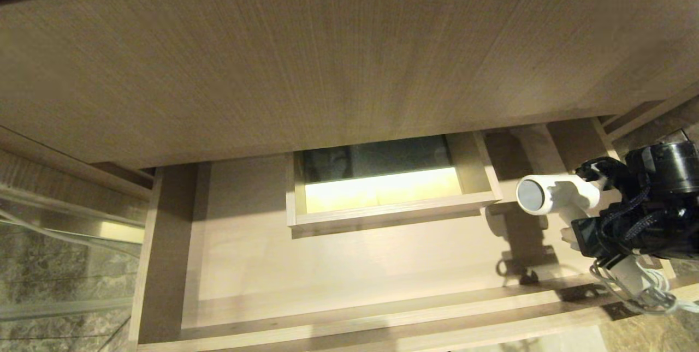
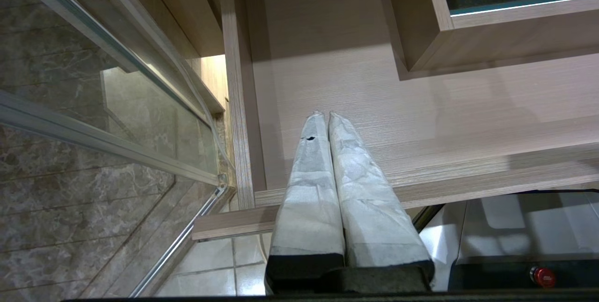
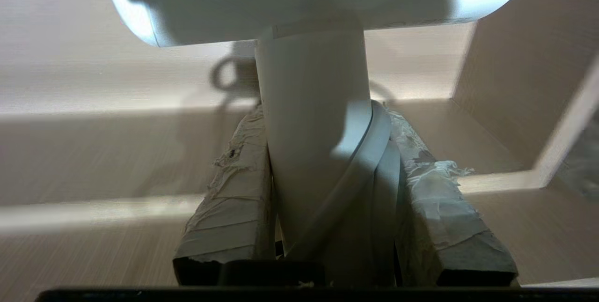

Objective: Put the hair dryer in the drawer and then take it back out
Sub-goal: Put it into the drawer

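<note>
Although the wide, shallow light-brown wood-grain drawer (image 1: 338,281) stood pulled out beneath the cabinet front, its floor lay bare from nine o'clock across to the boxed rectangular cut-out (image 1: 382,183) near the centre of the head view. On that nine o'clock side the left gripper (image 2: 324,115) hung idle over the drawer's near corner, its two tape-wrapped fingers (image 2: 309,189) pressed together on nothing; it was likely parked there to keep out of the other arm's way.

Further round, at three o'clock, the white plastic hair dryer with a short round barrel (image 1: 551,195) hung above the drawer's right end, not yet set down. The right gripper (image 3: 327,175) was clamped on its handle, one taped finger on either side, with a loop of the white cord (image 3: 369,161) pinched in against the handle. I judged the handle grip was chosen so that the barrel could go in level.

The barrel lay sideways, its grey circular end facing nine o'clock, while loose cord trailed below the gripper at about four o'clock.
</note>
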